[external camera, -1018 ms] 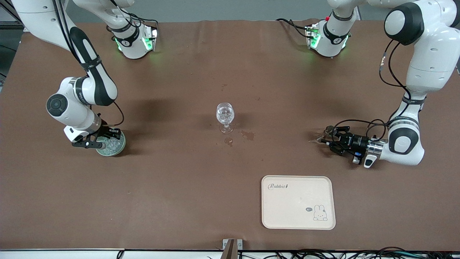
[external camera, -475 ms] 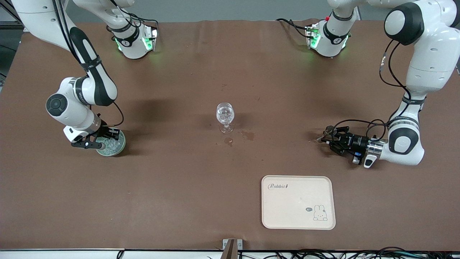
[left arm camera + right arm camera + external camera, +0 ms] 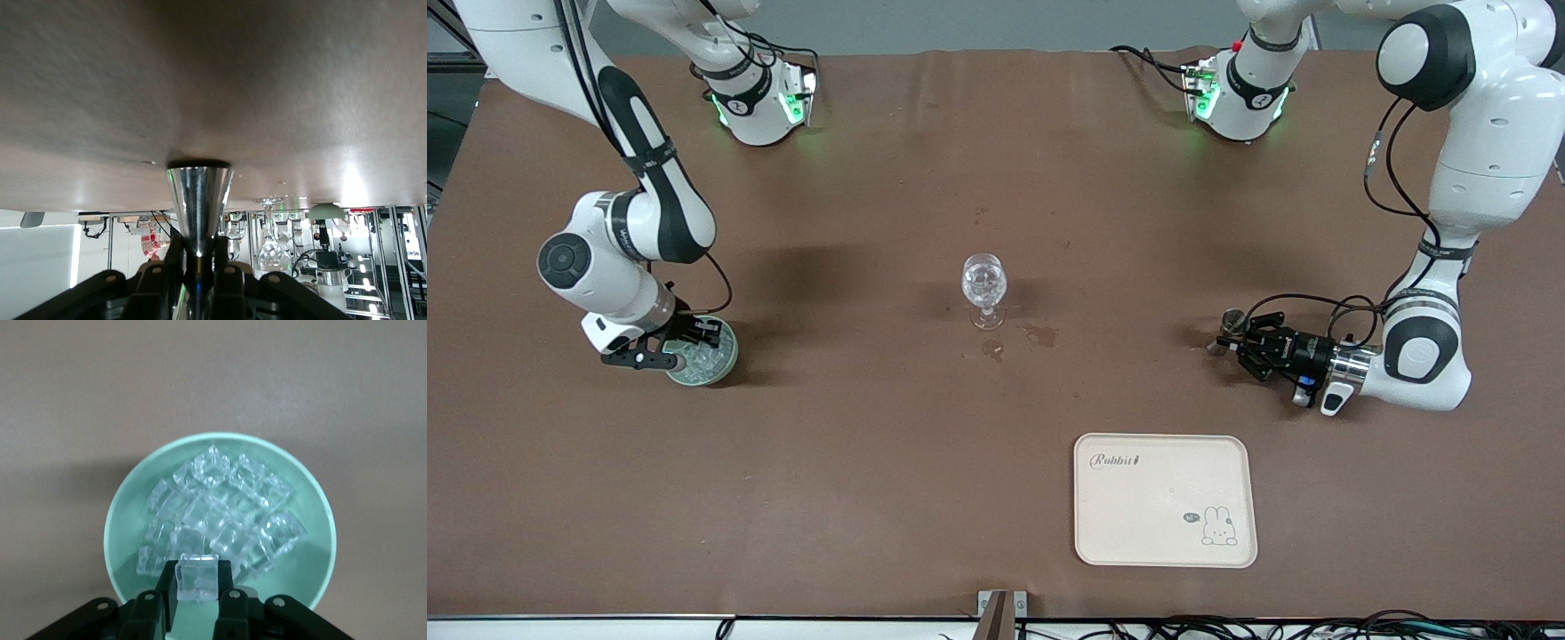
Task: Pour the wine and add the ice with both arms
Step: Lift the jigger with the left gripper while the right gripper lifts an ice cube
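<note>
A clear stemmed glass (image 3: 983, 283) stands mid-table. A pale green bowl (image 3: 727, 357) of ice (image 3: 710, 356) sits toward the right arm's end. My right gripper (image 3: 680, 358) is over the bowl (image 3: 320, 513), shut on one clear ice cube (image 3: 197, 577) just above the pile of ice (image 3: 227, 507). My left gripper (image 3: 1234, 342) is low at the left arm's end, shut on a small metal cone-shaped cup (image 3: 1232, 320). In the left wrist view the cup (image 3: 199, 200) sits between the fingers with its wide end at the tabletop, and the glass (image 3: 272, 250) shows farther off.
A cream tray (image 3: 1165, 500) with a rabbit print lies nearer the front camera, between the glass and the left gripper. Small wet stains (image 3: 1039, 335) mark the brown tabletop beside the glass's foot. Both arm bases stand along the table's edge farthest from the front camera.
My left gripper has shifted slightly with the metal cup, which now stands more upright. My right gripper has drifted a little over the bowl and closed on the cube.
</note>
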Controlling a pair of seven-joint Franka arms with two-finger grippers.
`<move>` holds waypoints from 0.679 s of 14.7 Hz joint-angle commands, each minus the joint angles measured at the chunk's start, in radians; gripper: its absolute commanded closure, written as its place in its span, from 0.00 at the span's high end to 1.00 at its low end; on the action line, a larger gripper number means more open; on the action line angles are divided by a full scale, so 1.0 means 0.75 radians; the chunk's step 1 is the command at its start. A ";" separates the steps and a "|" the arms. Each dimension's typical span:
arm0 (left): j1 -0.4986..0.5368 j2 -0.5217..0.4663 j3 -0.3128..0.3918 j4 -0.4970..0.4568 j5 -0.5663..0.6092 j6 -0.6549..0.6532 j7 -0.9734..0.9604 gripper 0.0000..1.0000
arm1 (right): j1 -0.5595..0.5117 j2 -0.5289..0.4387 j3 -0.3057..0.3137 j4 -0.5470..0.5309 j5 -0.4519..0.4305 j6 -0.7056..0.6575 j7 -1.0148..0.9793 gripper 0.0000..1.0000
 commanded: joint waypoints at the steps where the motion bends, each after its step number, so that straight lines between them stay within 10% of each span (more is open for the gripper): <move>1: 0.016 -0.039 -0.043 -0.014 -0.021 -0.015 0.014 0.01 | -0.014 -0.102 -0.002 0.118 0.003 -0.262 0.040 0.00; 10: -0.070 -0.304 -0.321 -0.057 -0.042 0.199 -0.392 0.01 | -0.043 -0.321 -0.031 0.688 0.001 -1.002 0.091 0.00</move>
